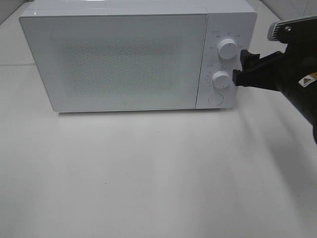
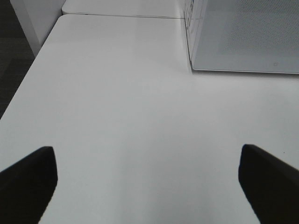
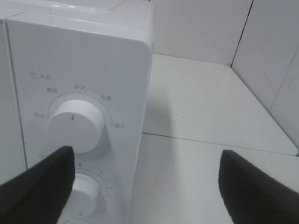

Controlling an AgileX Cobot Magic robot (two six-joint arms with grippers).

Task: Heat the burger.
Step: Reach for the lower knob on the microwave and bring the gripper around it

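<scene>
Right gripper (image 1: 241,67), jaws spread, beside the microwave (image 1: 119,54), perhaps touching its lower dial (image 1: 221,80); left gripper (image 2: 148,182) gapes above table (image 2: 140,102).

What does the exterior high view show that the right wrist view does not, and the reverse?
Only the exterior high view: the whole closed microwave door and the table in front of it. Only the right wrist view: the red mark on the upper knob. Both: the upper knob, the lower knob and the open right gripper beside the control panel.
</scene>
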